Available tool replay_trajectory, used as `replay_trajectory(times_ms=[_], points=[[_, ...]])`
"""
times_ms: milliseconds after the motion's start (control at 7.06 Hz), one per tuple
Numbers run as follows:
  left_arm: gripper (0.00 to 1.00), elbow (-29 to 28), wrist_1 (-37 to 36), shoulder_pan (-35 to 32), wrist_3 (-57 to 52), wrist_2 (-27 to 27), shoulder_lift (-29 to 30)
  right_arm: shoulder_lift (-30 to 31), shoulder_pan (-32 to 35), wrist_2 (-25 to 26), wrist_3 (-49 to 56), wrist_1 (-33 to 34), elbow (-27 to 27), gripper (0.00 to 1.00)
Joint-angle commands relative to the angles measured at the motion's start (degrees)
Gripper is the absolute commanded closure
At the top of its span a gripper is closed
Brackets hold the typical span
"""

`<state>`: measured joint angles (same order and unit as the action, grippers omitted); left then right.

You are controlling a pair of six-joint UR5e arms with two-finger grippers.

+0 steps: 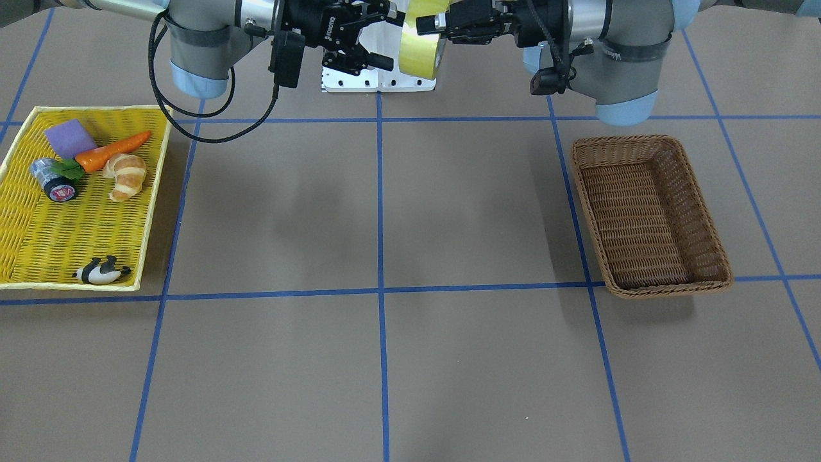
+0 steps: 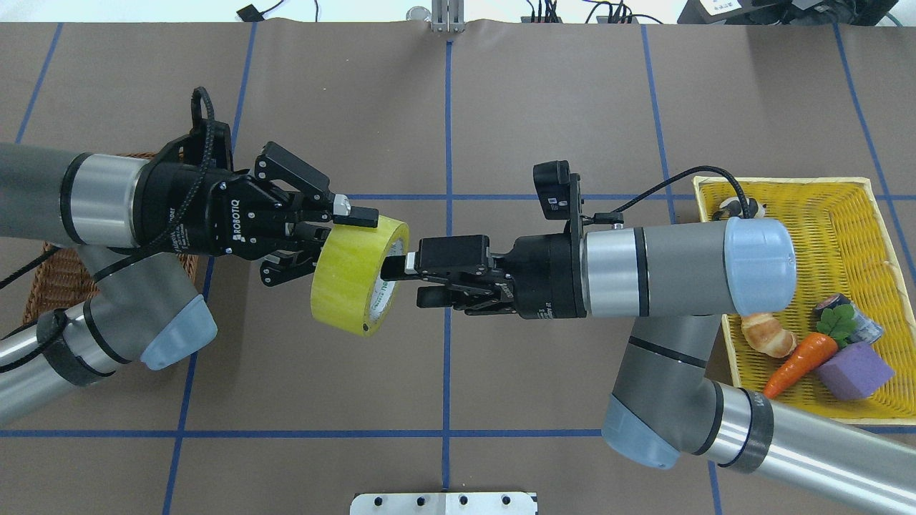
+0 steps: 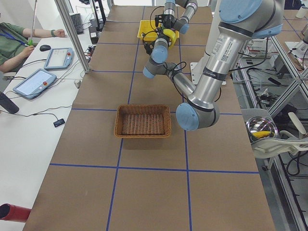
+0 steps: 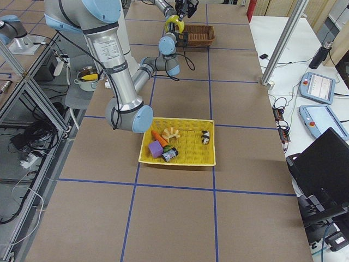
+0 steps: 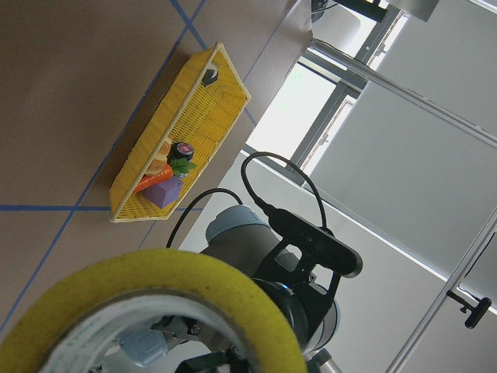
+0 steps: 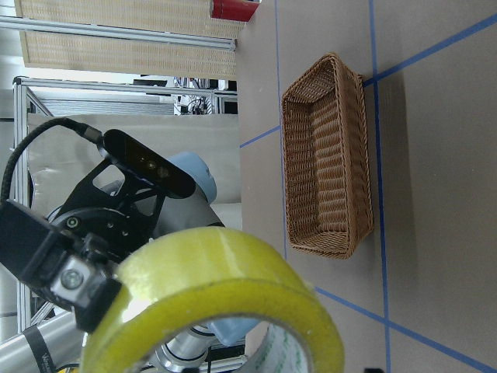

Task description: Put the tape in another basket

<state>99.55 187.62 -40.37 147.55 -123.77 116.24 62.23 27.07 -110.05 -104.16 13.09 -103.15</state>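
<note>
The yellow-green tape [image 2: 347, 279] hangs in mid-air between both grippers, over the table's middle; it also shows in the front view [image 1: 420, 58] and both wrist views [image 5: 155, 287] [image 6: 225, 272]. My left gripper [image 2: 343, 236] is shut on its far rim, with one finger on the outer face and the other hidden behind the roll. My right gripper [image 2: 401, 282] faces the core from the other side, its jaws apart [image 1: 392, 37]; the lower fingertip stops short of the roll. The brown wicker basket [image 1: 641, 144] lies empty on my left side, partly under my left arm [image 2: 57, 279].
The yellow woven tray [image 1: 77, 212] on my right side holds a croissant [image 1: 126, 174], a carrot [image 1: 112, 151], a purple block [image 1: 69, 138], a silver cylinder [image 1: 54, 179] and a panda figure [image 1: 102, 273]. A white base plate [image 1: 378, 80] sits below the grippers.
</note>
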Motion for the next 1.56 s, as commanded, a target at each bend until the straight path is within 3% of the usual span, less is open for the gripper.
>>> replay_trajectory(times_ms=[0,142,425,708,992,1133,1275,1417], points=[[1.0,0.0,-0.1,-0.4,-0.2,-1.5,-0.1,3.1,0.3,-0.2,0.7,0.0,-0.5,0.0],[1.0,-0.4,-0.3,-1.5,-0.4,-1.6,-0.2,5.2,3.7,-3.4,4.5,0.6,-0.4,0.0],[1.0,-1.3,-6.3,-7.4,-6.8,-4.6,-0.1,6.4,17.9,-17.7,8.1,4.6,1.8,0.0],[1.0,-0.5,-24.8,-13.1,-27.8,-10.1,-0.1,6.0,33.1,-34.5,26.5,16.5,6.5,0.0],[1.0,-0.1,-40.6,-21.2,-48.1,-12.8,-1.4,6.6,40.9,-34.3,44.6,33.5,6.6,0.0],[1.0,-0.1,-45.9,-23.2,-59.7,-12.5,-4.5,6.1,43.7,-31.7,54.2,42.6,6.4,0.0],[1.0,-0.1,-49.9,-25.6,-69.1,-12.0,-7.1,6.4,44.8,-23.5,59.4,47.2,5.9,0.0],[1.0,0.2,-52.2,-26.2,-75.7,-9.9,-9.9,6.5,45.5,-19.5,61.9,52.3,5.9,0.0]])
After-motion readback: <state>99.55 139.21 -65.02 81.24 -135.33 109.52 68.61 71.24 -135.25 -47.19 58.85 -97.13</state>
